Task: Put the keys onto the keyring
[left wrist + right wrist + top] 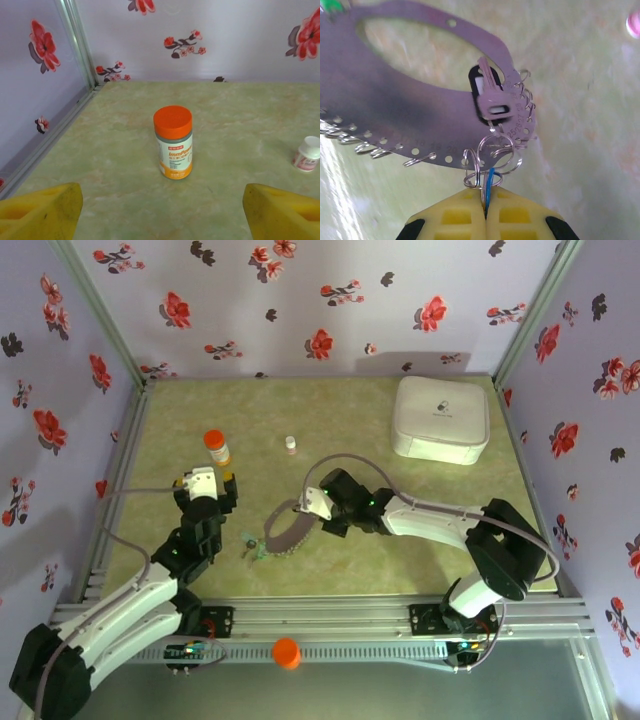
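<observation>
Now: Blue Key Being Pinched at the Keyring's Rim

The right gripper [485, 202] is being seen with its yellow pads pressed together. A thin blue key [490, 182], edge-on, is being pinched between them beside small wire rings [478, 150]. At 12 o'clock from the pads, the keyring [420, 107] is being shown as a flat grey band punched with holes and hung with wire loops. A black key [487, 100] is being carried against its rim. A green key [331, 5] is being glimpsed at 11 o'clock, cut off by the corner.

From above, the keyring is being rested on the table [400, 550] at about 7 o'clock from its centre, touching the right gripper's tip.

The left gripper [161, 212] is being held spread wide, with nothing between its fingertips. An orange-capped bottle [173, 142] is being faced at 12 o'clock, well apart. A small white bottle [306, 154] is being seen at 3 o'clock from it. A white box [441, 418] is being seen at 2 o'clock on the table.
</observation>
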{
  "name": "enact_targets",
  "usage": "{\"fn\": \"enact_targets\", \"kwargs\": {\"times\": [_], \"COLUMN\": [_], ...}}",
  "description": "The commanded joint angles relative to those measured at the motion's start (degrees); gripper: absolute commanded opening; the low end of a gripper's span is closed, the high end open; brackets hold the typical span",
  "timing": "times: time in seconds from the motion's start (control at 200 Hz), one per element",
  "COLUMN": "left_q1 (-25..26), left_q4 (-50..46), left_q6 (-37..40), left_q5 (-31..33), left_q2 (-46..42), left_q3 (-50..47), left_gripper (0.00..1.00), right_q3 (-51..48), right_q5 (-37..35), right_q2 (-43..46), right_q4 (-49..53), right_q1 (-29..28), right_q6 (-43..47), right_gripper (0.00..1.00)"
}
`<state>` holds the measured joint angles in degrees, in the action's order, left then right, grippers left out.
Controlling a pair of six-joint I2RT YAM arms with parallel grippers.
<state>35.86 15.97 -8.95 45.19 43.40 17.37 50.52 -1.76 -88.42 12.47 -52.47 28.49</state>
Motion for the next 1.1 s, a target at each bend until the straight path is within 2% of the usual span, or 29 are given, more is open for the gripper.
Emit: {"fn": "enact_targets", "kwargs": {"times": [0.0, 0.045, 0.155, 0.265, 0.3, 0.39, 0.45, 0.535, 0.65, 0.74, 0.805, 0.975, 1.095], "left_q1": [-2.2, -3.1, -5.5, -7.6, -8.2, -10.3, -12.1, -14.8, -18.0, -21.1, -23.2, -25.9, -27.8], "left_q4": [3.4, 3.8, 5.0, 5.3, 5.4, 5.5, 5.4, 5.7, 8.5, 10.7, 13.7, 27.7, 32.0], "left_q6": [-2.0, -1.8, -0.8, 0.6, 1.3, 2.9, 3.0, 2.5, 3.8, 4.2, 5.4, 9.4, 9.3], "left_q5": [-0.8, -1.2, -2.6, -3.7, -3.9, -5.0, -6.0, -7.6, -8.7, -12.0, -13.0, -14.7, -21.3], "left_q2": [2.3, 3.0, 5.1, 7.2, 7.7, 9.1, 9.7, 10.4, 11.3, 12.4, 14.5, 23.5, 30.8], "left_q3": [1.0, 1.1, 1.6, 2.5, 2.7, 3.1, 3.1, 3.0, 2.4, 1.5, 0.9, -1.7, -0.6], "left_gripper": [0.84, 0.84, 0.85, 0.95, 1.00, 1.00, 1.00, 1.00, 1.00, 1.00, 1.00, 1.00, 1.00], "right_q3": [-1.1, -1.2, -0.9, -1.4, -1.9, -4.2, -7.3, -13.3, -16.3, -19.0, -23.4, -34.0, -35.2], "right_q5": [-8.8, -10.6, -12.9, -10.6, -8.9, -1.6, 2.9, 2.9, -7.1, -19.4, -23.4, -20.7, -16.1], "right_q2": [-0.6, -1.6, -3.2, -0.3, 2.0, 11.0, 18.5, 27.4, 30.2, 28.2, 26.5, 17.5, 11.1], "right_q4": [5.5, 6.7, 8.9, 9.4, 9.1, 6.2, 1.1, -10.3, -15.8, -18.1, -25.6, -52.0, -64.7], "right_q1": [0.5, 0.6, 0.7, 1.8, 2.6, 6.4, 9.8, 15.7, 24.5, 29.9, 33.3, 38.8, 40.7], "right_q6": [6.2, 7.4, 8.9, 7.8, 6.5, 1.3, -4.1, -14.0, -24.3, -26.0, -25.7, -25.1, -21.9], "right_gripper": [0.08, 0.13, 0.34, 0.45, 0.46, 0.52, 0.60, 0.71, 0.74, 0.74, 0.73, 0.73, 0.74]}}
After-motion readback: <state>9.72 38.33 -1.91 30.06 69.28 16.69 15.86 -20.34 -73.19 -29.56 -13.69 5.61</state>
